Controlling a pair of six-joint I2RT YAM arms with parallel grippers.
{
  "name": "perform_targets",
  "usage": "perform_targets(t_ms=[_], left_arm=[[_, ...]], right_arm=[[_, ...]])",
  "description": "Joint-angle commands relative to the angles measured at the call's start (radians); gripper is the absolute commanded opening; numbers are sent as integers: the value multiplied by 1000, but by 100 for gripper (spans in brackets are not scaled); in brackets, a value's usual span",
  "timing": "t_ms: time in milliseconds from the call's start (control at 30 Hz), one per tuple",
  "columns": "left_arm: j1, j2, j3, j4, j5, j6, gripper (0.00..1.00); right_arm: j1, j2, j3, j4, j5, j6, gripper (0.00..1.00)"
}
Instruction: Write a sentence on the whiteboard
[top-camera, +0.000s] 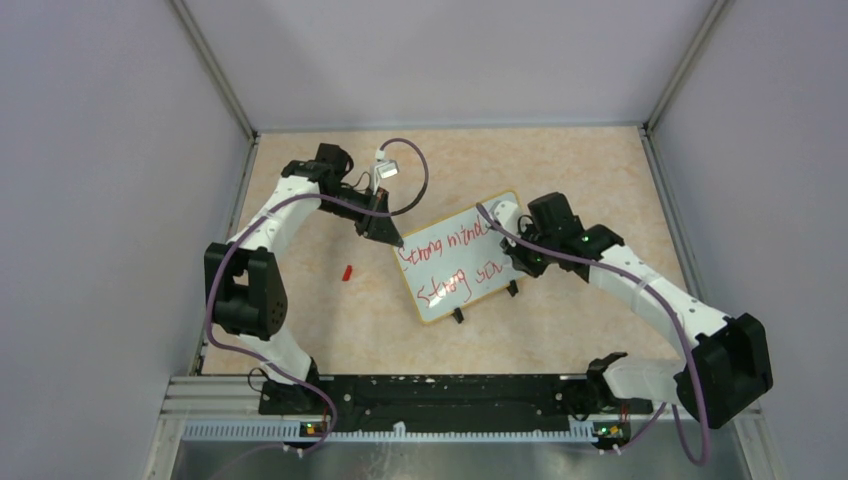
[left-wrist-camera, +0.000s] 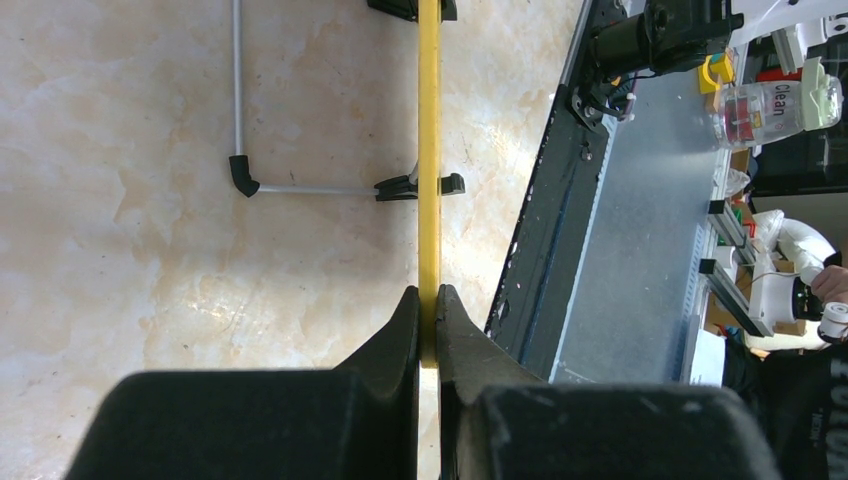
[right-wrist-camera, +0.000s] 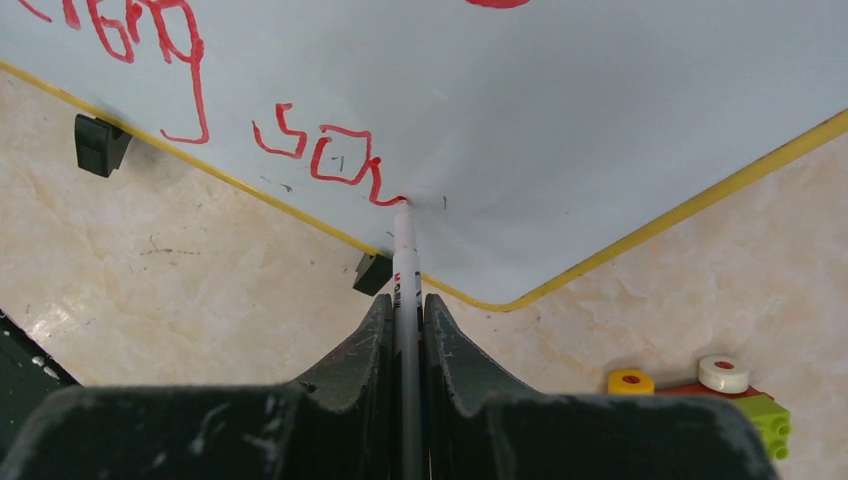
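Note:
The whiteboard (top-camera: 452, 262) lies tilted mid-table, white with a yellow rim. The sentence (top-camera: 445, 266) runs in red in two lines, "Strong mind," above and "Strong sou" below. My left gripper (top-camera: 392, 237) is shut on the board's far left rim; in the left wrist view the yellow rim (left-wrist-camera: 429, 150) runs edge-on between the left gripper (left-wrist-camera: 429, 300) jaws. My right gripper (right-wrist-camera: 404, 310) is shut on a white marker (right-wrist-camera: 404, 262), whose red tip touches the board (right-wrist-camera: 560, 110) at the end of the writing (right-wrist-camera: 330, 160). In the top view the right gripper (top-camera: 520, 252) is at the board's right edge.
A small red marker cap (top-camera: 346, 272) lies on the table left of the board. Two black clip feet (top-camera: 458, 315) sit at the board's near edge. Coloured toy blocks (right-wrist-camera: 700, 395) lie near the board's corner in the right wrist view. Grey walls enclose the table.

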Motion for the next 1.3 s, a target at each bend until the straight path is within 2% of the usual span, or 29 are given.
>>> perform_targets(t_ms=[0, 200, 633, 1033, 1267], left_arm=[[-2, 7, 33, 4, -12, 17, 0], [-1, 11, 37, 1, -12, 19, 0], [-2, 9, 35, 1, -15, 17, 0], [-2, 8, 36, 1, -12, 21, 0], [-1, 1, 36, -1, -13, 22, 0]], right_arm=[[-16, -7, 71, 58, 38, -10, 0], [-17, 0, 79, 57, 32, -9, 0], [-17, -31, -41, 55, 30, -13, 0], [-31, -44, 133, -24, 44, -26, 0], [-41, -17, 141, 11, 60, -35, 0]])
